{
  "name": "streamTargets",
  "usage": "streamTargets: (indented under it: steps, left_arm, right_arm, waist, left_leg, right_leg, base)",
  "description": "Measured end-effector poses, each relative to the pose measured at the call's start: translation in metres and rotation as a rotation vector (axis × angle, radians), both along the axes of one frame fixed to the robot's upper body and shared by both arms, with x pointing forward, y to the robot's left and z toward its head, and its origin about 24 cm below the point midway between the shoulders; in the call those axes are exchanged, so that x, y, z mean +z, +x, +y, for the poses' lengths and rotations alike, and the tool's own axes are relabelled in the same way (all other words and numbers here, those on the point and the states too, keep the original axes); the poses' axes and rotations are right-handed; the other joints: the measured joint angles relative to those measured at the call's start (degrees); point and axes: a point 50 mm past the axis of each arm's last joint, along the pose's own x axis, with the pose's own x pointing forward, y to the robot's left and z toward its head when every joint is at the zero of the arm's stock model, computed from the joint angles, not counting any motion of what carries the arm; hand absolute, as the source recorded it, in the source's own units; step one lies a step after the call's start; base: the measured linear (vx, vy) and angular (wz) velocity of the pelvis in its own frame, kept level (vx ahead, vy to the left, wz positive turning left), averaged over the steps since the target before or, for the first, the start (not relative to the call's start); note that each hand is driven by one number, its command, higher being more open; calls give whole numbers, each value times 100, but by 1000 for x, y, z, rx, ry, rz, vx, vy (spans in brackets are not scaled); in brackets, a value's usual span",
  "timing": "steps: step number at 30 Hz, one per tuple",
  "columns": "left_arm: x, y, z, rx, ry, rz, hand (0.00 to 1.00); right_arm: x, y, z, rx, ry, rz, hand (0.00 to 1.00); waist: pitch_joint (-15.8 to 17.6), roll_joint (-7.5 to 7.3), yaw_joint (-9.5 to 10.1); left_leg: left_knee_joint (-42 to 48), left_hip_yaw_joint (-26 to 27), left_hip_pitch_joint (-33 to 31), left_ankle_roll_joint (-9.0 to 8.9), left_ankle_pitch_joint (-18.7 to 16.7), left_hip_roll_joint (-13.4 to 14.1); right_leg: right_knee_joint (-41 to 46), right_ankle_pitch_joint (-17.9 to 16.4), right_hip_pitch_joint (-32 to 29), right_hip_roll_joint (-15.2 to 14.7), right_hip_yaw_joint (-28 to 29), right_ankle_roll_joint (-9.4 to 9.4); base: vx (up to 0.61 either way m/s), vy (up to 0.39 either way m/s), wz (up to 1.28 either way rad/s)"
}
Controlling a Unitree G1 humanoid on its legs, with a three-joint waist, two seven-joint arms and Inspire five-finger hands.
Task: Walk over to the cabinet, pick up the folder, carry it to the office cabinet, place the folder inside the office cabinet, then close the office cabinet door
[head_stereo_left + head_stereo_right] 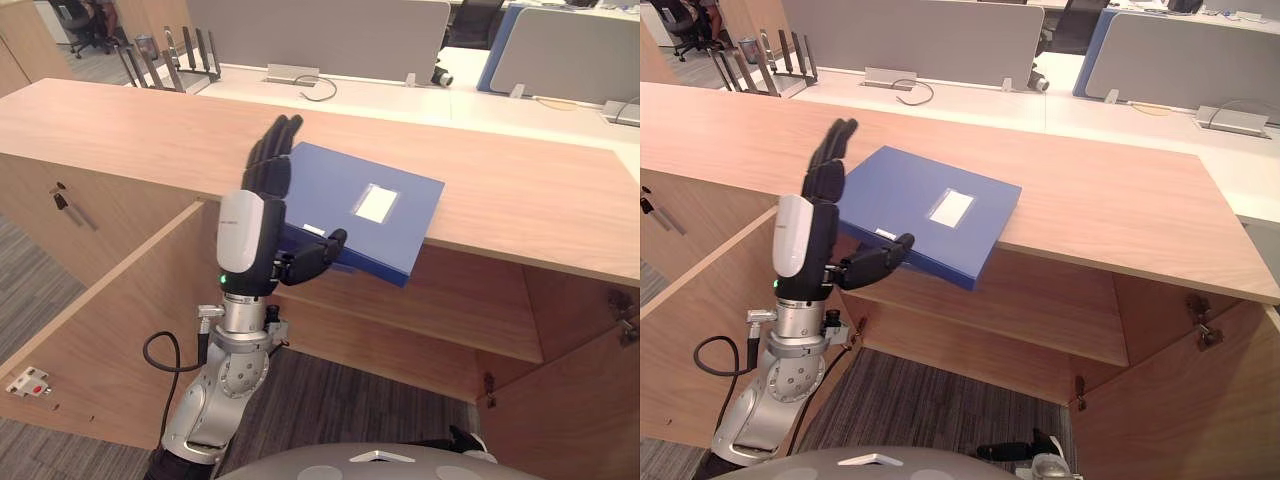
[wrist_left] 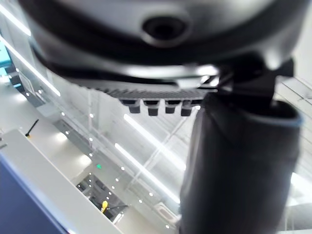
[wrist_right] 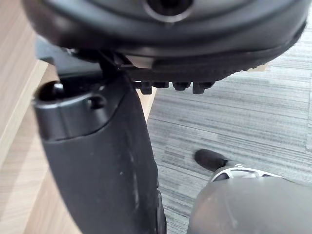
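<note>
A blue folder [image 1: 365, 205] with a white label lies flat on the wooden cabinet top [image 1: 120, 125], its near corner hanging over the front edge above the open cabinet. My left hand [image 1: 250, 235] stands upright against the folder's left side. Its fingers are straight and point up, and its thumb reaches across to the folder's near spine without curling round it. A sliver of the folder [image 2: 19, 204] shows past that hand in the left wrist view. My right hand [image 3: 97, 161] hangs low over the grey carpet beside a wooden panel, relaxed and holding nothing.
Below the top the cabinet stands open, with a door [image 1: 110, 330] swung out at the left, another door [image 1: 570, 400] at the right and a shelf [image 1: 400, 335] inside. A key [image 1: 62, 200] hangs in the neighbouring door. White desks with grey dividers [image 1: 320, 35] lie behind.
</note>
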Motion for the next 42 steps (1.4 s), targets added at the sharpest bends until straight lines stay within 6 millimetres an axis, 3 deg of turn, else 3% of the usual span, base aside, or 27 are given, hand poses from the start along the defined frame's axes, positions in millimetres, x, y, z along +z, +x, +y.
streamTargets:
  steps: [22, 29, 36, 42]
  left_arm:
    - [-1, -3, -4, -82, 79, 9, 100]
    - [-5, -5, -18, -229, 194, 12, 100]
    - [-24, 2, -10, -225, 318, 81, 100]
    - [-23, 9, -6, -211, 440, 36, 100]
  right_arm:
    - [-1, -4, 1, 2, 2, 18, 100]
    - [-1, -1, 1, 4, 2, 10, 100]
    - [0, 1, 0, 2, 2, 4, 100]
    - [1, 7, 0, -2, 4, -8, 100]
  waist:
    - [-100, -85, -5]
    - [-121, -69, -111]
    - [-144, -32, -213]
    - [-58, -17, -308]
  left_leg:
    - [0, 27, 5, -3, -2, 21]
    - [-75, 49, 41, 9, 11, 16]
    - [-206, 122, 145, 33, 51, -9]
    - [-315, 124, 210, 115, 112, -112]
  right_leg:
    - [0, 5, -4, 33, 25, -9]
    - [-2, 19, -19, 34, 33, -21]
    - [-14, 41, -19, 9, 73, -7]
    - [-40, 88, -7, -56, 79, 65]
  base:
    - [0, 0, 0]
    - [0, 0, -1]
    - [-5, 9, -5]
    - [-23, 23, 0]
